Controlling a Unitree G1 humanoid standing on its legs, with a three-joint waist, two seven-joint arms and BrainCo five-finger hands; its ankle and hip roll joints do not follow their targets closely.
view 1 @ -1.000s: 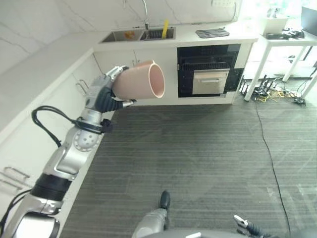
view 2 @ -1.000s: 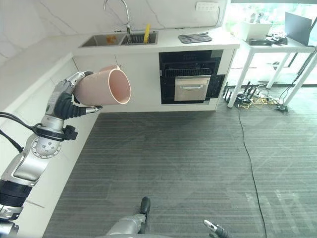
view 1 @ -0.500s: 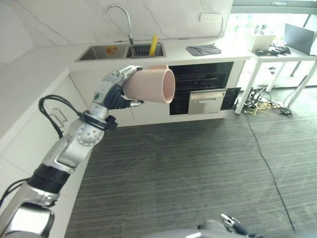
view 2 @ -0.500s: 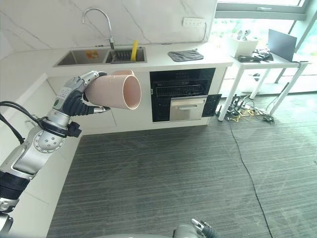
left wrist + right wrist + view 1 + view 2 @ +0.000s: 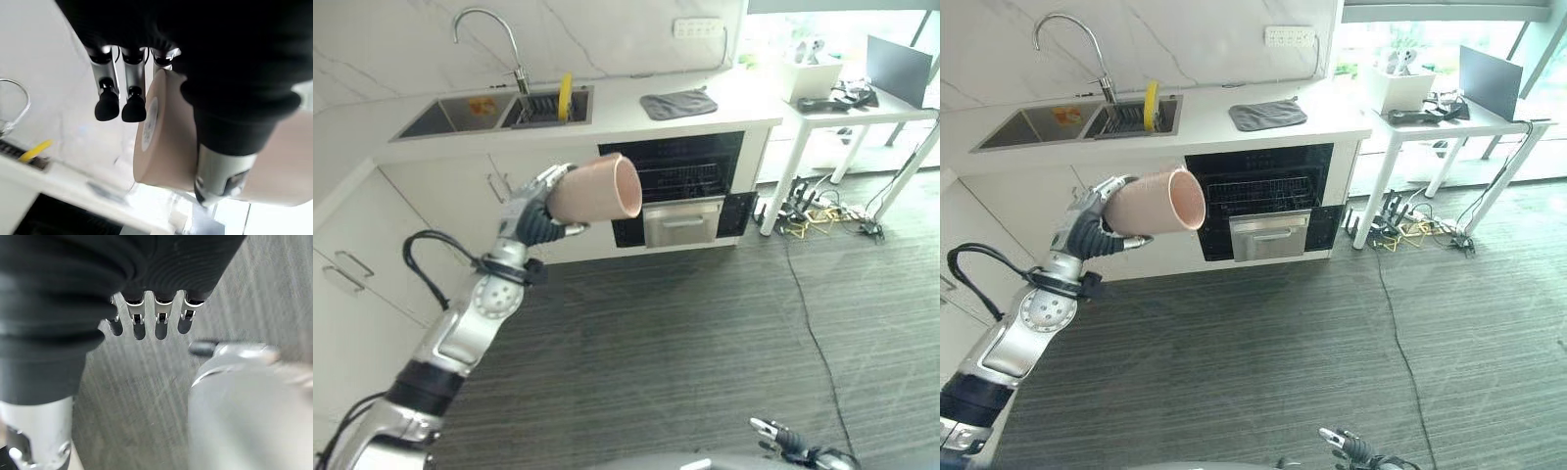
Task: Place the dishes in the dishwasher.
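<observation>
- The large pale pink plastic cup (image 5: 595, 189) is held up in the air, lying on its side, and its open mouth points toward the black built-in dishwasher (image 5: 688, 186).
- The left hand (image 5: 530, 209) is closed around the cup: in the left wrist view the thumb presses on the cup's side and some fingers (image 5: 107, 104) stand out past its flat bottom.
- In the head views the cup appears in front of the white cabinet doors (image 5: 1026, 211), just to the left of the dishwasher, and it touches neither of them.
- The dishwasher's inside is open and dark, with a wire rack (image 5: 1260, 192) in it, and a grey panel (image 5: 1269, 236) sits below the rack.
- On the white countertop (image 5: 1224, 119) above the dishwasher lies a dark grey folded cloth (image 5: 1267, 114).
- Left of the dishwasher, in the same countertop, there is a steel double sink (image 5: 489, 110) with a curved tap (image 5: 489, 37); a yellow object (image 5: 1150, 105) stands in one basin.
- Right of the dishwasher stands a white table (image 5: 847, 103) with things on it.
- The right hand (image 5: 146, 318) hangs low over the dark grey striped floor (image 5: 1263, 343); its fingers are stretched out and hold nothing.
</observation>
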